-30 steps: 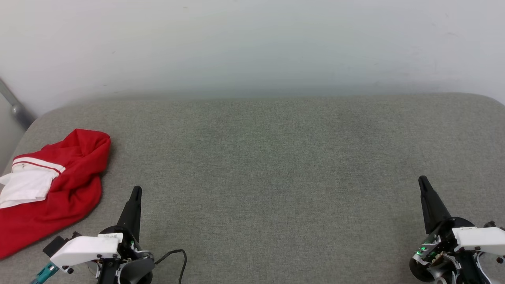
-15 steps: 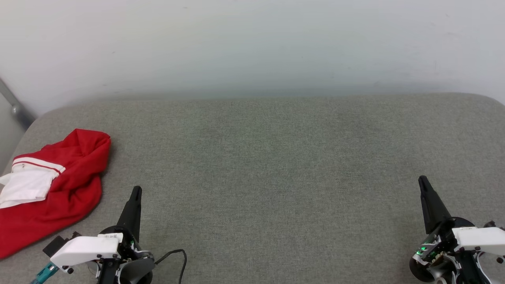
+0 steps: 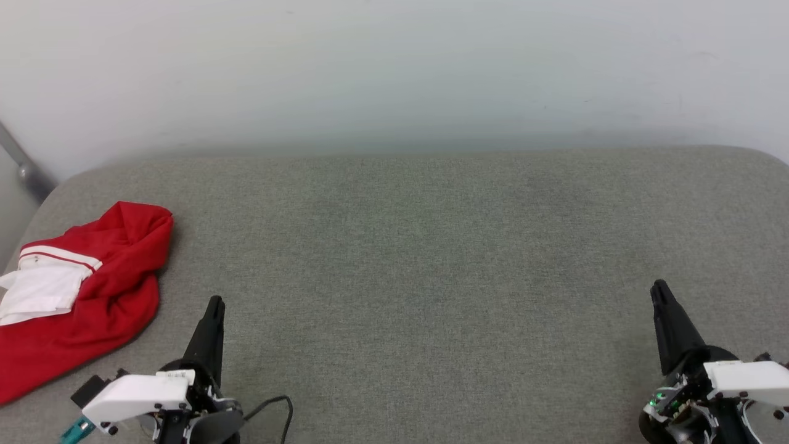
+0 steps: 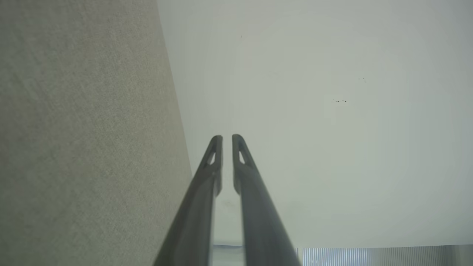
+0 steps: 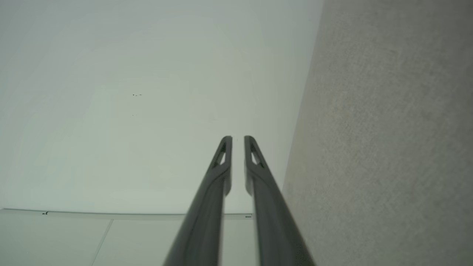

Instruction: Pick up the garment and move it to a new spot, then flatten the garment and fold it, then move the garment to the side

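Observation:
The garment (image 3: 92, 296) lies crumpled at the far left of the grey padded surface (image 3: 419, 259); it is red cloth with a white sleeve and striped trim on top. My left gripper (image 3: 215, 303) is shut and empty, pointing up the head view just right of the garment's lower edge, a short gap from it. My right gripper (image 3: 659, 288) is shut and empty at the far right, far from the garment. In the left wrist view the left gripper (image 4: 227, 137) has its fingers close together with nothing between them. The right gripper (image 5: 237, 138) looks the same in the right wrist view.
A pale wall (image 3: 394, 68) rises behind the surface's back edge. A grey metal bar (image 3: 21, 163) slants at the far left. A black cable (image 3: 271, 404) loops beside my left wrist. The surface's rounded corners show at the back left and right.
Both grippers have slipped slightly toward the bottom of the head view. The garment has not moved.

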You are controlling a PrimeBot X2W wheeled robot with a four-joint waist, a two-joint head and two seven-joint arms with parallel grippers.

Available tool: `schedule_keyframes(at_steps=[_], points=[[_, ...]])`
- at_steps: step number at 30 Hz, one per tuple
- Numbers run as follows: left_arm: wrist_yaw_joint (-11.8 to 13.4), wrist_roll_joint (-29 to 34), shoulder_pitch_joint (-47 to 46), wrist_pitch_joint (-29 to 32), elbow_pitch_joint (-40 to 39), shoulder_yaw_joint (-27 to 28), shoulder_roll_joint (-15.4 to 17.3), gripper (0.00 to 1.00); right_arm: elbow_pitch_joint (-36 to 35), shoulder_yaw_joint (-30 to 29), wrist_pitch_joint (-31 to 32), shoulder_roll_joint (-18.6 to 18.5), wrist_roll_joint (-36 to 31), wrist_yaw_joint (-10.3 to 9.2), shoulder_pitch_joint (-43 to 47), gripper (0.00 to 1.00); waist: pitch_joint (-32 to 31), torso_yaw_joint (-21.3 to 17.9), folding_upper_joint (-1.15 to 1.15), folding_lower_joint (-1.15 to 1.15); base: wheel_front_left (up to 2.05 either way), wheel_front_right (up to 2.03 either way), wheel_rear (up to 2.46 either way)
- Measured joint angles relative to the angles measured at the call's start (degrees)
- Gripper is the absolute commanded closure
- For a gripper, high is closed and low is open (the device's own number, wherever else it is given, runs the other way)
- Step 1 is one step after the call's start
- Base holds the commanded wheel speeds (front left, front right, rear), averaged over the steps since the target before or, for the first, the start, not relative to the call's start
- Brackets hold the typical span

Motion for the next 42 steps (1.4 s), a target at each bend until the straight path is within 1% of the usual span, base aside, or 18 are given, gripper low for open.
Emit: schedule_keyframes(at_steps=[4,12,16,22,28,42], points=[[0.05,0.0,1.32,-0.31,1.11,-0.74,-0.1,0.0,0.94,0.09,-0.3,0.04,-0.04,-0.02,1.55,0.0,0.01,-0.01,0.0,0.0,0.0,0.0,0.0],[0.07,1.23,1.23,-2.77,-0.09,-3.43,-0.13,0.0,-1.27,1.29,-2.29,-0.07,-2.04,-0.02,2.03,0.0,0.04,-0.05,0.0,0.0,0.0,0.0,0.0],[0.07,3.92,1.18,-3.82,-1.07,-3.91,-0.13,0.0,-2.05,2.09,-3.6,-0.59,-4.81,-0.02,2.58,0.0,0.03,-0.06,0.0,0.0,0.0,0.0,0.0],[0.07,9.55,1.16,-5.36,-2.66,-4.19,-0.11,0.0,-3.2,2.55,-5.25,-1.12,-11.54,-0.02,2.68,0.0,0.0,-0.03,0.0,0.0,0.0,0.0,0.0],[0.27,18.16,1.13,-6.78,-4.19,-4.81,-0.1,0.0,-5.28,2.56,-6.27,-1.04,-20.25,-0.02,3.07,0.0,-0.01,0.01,0.0,0.0,0.0,0.0,0.0],[2.81,40.85,0.73,-9.7,-5.54,-9.46,0.04,0.0,-9.78,4.43,-5.63,-1.37,-41.21,-0.01,3.81,0.0,0.11,-0.1,0.0,0.0,0.0,0.0,0.0]])
